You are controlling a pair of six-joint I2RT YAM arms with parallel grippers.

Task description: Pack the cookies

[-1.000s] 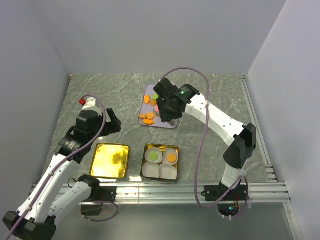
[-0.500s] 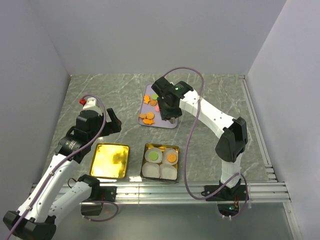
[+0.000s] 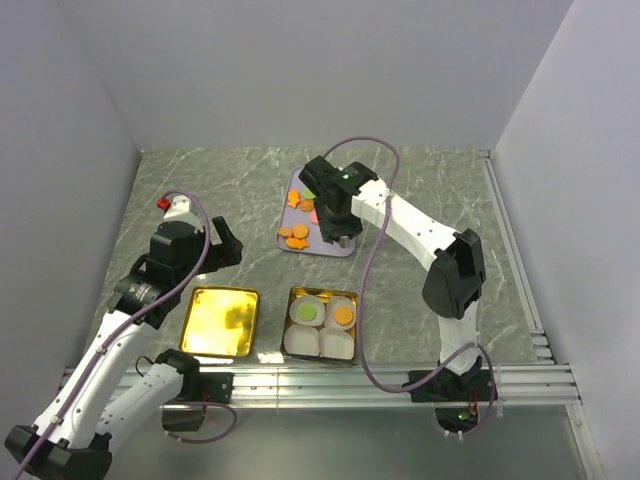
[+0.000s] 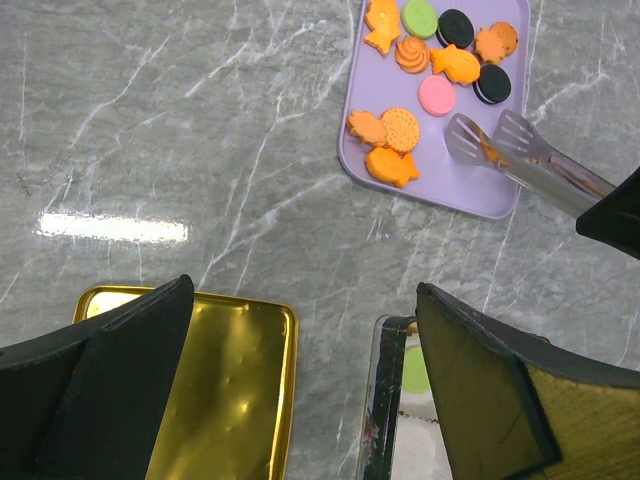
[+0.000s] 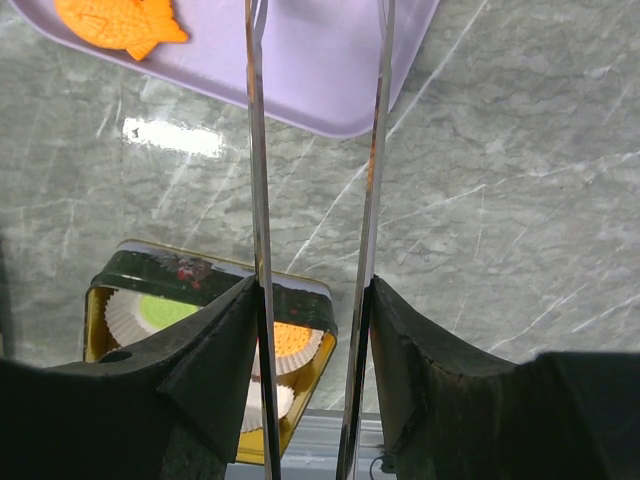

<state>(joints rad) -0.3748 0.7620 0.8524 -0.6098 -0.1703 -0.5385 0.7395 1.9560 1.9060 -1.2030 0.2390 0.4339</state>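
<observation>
Well, most of the cookies (image 4: 437, 95) lie flat on the purple tray (image 4: 440, 182), bunched at its far end and at its near left corner. Two more, a green one and an orange one, sit in white paper cups (image 3: 338, 343) inside the tin (image 3: 323, 292), which stands on the worktop (image 3: 200, 190) just on the near side of the tray. The right hand (image 5: 312, 300) is pinching a pair of metal tongs (image 4: 540, 170). The two tips of the tongs are apart, just over the bare near right part of the tray, and I cannot see anything gripped between them. The left hand (image 4: 302, 300) is spread wide and holds nothing, well off to the near left of the tray, above a gold lid (image 3: 220, 320). I think these cookies are very light, thin and stiff, and they may crack or crumble if squeezed hard. They could also slide on the smooth tray. So the tongs should take one cookie by its two edges, with a soft squeeze.
</observation>
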